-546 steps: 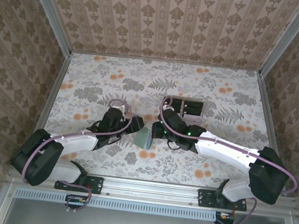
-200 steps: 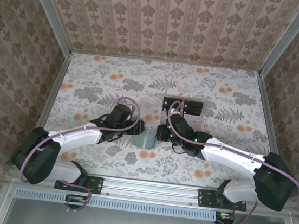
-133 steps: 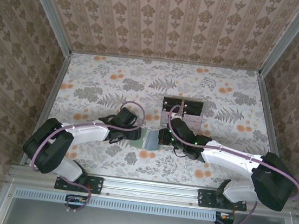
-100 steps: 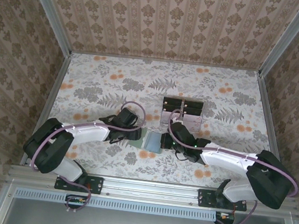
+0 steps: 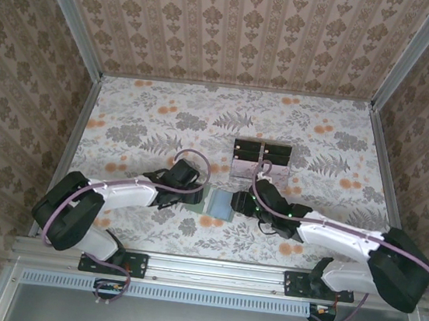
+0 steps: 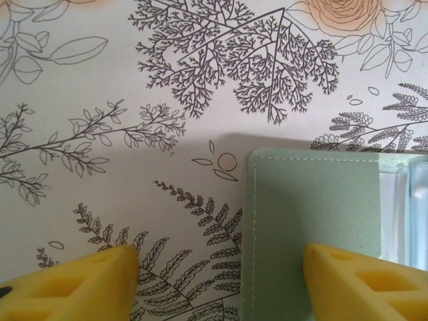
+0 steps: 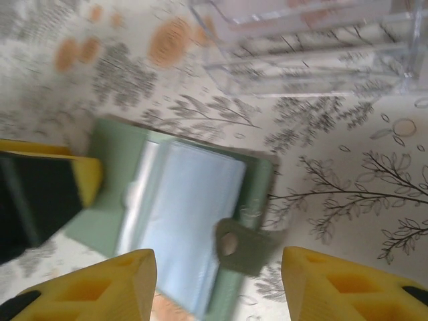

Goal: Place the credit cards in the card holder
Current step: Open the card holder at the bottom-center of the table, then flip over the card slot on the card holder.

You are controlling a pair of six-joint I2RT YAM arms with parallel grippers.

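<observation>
Left wrist: the card holder (image 6: 314,234) runs off your frame at the bottom and right edges. Right wrist: everything is soft with blur; the clear stand (image 7: 307,60) runs off the top, and you cannot read its contents.

Robot test cell — aluminium frame (image 5: 216,272), wallpapered walls (image 5: 238,30)

Floral-print tabletop (image 5: 157,114); damask-patterned walls (image 5: 239,23) on three sides; metal frame rails (image 5: 68,13).
</observation>
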